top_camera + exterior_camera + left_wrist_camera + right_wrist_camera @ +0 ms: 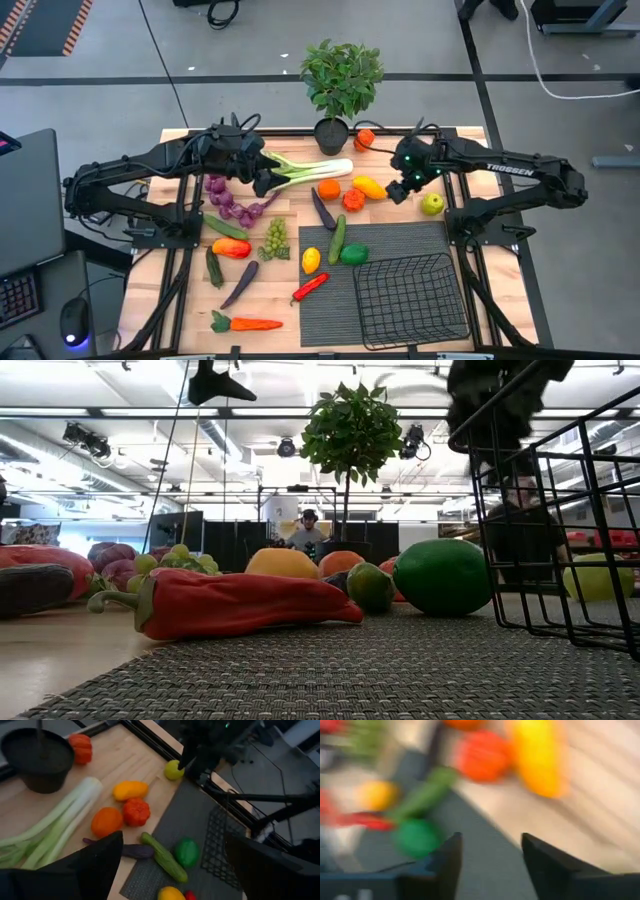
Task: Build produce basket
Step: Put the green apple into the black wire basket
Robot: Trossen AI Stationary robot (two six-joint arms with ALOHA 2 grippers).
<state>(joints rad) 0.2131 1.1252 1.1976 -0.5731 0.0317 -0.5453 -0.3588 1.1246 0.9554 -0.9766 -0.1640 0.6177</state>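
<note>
Left gripper (268, 180) hangs over the leek (310, 170) near the counter's (180, 300) back, fingers (95, 865) spread wide, nothing between them. Purple onions (232, 200) lie just beside it; carrot (245, 323) at the front edge. Mid-counter: cucumber (337, 240), lemon (311, 260), red pepper (310, 287). Basket (410, 298) sits empty on the dark ribbed mat (400, 240), front right. Right gripper (400, 190) hovers beside the yellow pepper (369, 187), fingers (447, 860) parted, holding nothing.
</note>
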